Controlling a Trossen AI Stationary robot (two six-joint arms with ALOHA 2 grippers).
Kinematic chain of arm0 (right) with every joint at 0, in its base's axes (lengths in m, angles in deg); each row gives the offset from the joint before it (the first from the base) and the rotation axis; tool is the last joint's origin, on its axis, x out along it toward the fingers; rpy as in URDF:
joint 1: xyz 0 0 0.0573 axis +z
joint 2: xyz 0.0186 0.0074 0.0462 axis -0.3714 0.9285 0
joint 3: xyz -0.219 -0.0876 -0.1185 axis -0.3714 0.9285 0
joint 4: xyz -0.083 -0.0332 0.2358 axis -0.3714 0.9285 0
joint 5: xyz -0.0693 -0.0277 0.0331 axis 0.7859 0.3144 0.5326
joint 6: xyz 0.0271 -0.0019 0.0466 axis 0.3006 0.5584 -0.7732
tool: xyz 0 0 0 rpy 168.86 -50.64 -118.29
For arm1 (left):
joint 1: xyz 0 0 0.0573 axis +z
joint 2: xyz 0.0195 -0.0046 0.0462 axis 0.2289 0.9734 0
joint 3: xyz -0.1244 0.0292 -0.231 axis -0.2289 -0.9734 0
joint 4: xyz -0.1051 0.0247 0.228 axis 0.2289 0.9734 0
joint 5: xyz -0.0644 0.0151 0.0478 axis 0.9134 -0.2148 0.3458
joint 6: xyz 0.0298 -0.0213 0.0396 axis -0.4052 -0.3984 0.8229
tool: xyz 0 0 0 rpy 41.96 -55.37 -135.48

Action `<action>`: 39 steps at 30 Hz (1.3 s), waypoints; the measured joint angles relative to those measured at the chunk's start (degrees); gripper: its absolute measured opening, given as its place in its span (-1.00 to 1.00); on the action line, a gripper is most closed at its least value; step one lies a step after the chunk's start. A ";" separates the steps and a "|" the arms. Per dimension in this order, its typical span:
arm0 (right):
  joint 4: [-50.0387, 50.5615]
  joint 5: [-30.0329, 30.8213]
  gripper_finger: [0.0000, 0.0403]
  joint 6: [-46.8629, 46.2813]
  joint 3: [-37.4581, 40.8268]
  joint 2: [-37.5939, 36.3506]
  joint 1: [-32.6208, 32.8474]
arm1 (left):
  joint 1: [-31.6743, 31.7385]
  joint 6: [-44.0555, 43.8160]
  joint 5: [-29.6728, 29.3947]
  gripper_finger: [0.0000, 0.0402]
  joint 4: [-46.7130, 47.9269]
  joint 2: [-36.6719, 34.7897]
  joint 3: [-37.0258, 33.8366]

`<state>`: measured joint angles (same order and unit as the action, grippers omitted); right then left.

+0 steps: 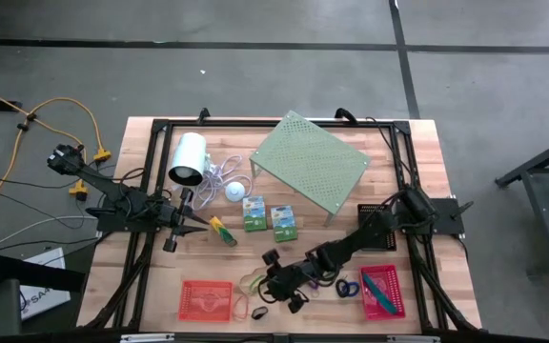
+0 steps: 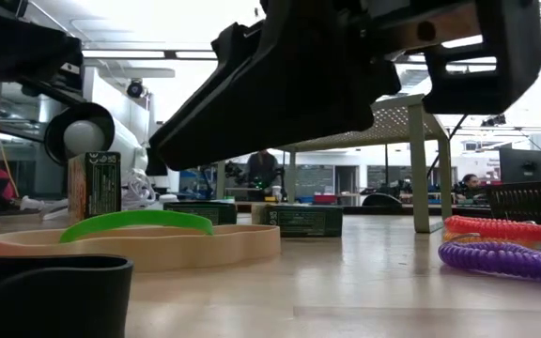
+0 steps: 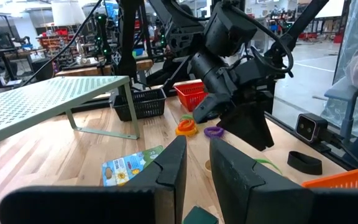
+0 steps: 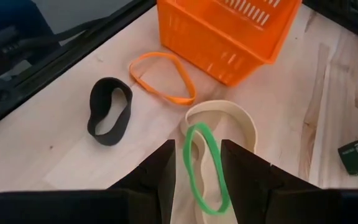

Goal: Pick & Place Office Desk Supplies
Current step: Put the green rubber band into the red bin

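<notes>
My right gripper (image 4: pixel 197 171) hangs open over the near middle of the table, its fingers slanting down. A green rubber band (image 4: pixel 201 168) lies below the gap between them, resting partly on a wider tan band (image 4: pixel 229 121). In the low view the fingers stand clear above the green band (image 2: pixel 134 221). An orange band (image 4: pixel 162 76) and a black band (image 4: pixel 109 111) lie flat on the wood beside the orange-red basket (image 4: pixel 229 31). My left gripper (image 3: pixel 197 174) waits at the table's left, level, with a narrow gap and nothing in it. A yellow-green box (image 1: pixel 222 231) lies just beyond it.
Two green-white boxes (image 1: pixel 254 211) (image 1: pixel 285 221) lie mid-table. The pale green shelf (image 1: pixel 310 162) and a white cylinder (image 1: pixel 188 159) stand at the back. A black basket (image 1: pixel 375 211) and a pink-red basket (image 1: pixel 382 291) sit at the right, with coiled loops (image 1: pixel 344 286) beside them.
</notes>
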<state>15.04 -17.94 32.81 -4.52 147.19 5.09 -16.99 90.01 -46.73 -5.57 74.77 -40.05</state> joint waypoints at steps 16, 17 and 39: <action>-2.87 1.90 -0.42 -0.52 0.02 2.82 0.44 | -0.01 0.00 -0.02 -0.68 0.00 0.00 0.00; -2.81 1.94 -0.42 -0.52 0.02 2.82 0.48 | 0.00 0.00 0.00 -0.68 0.00 0.00 0.00; -4.45 2.55 -0.43 -0.42 0.02 4.79 0.36 | -0.01 0.00 -0.01 -0.68 -0.01 0.00 0.00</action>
<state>10.60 -15.38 32.39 -4.50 151.98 5.44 -17.00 90.01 -46.73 -5.58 74.77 -40.05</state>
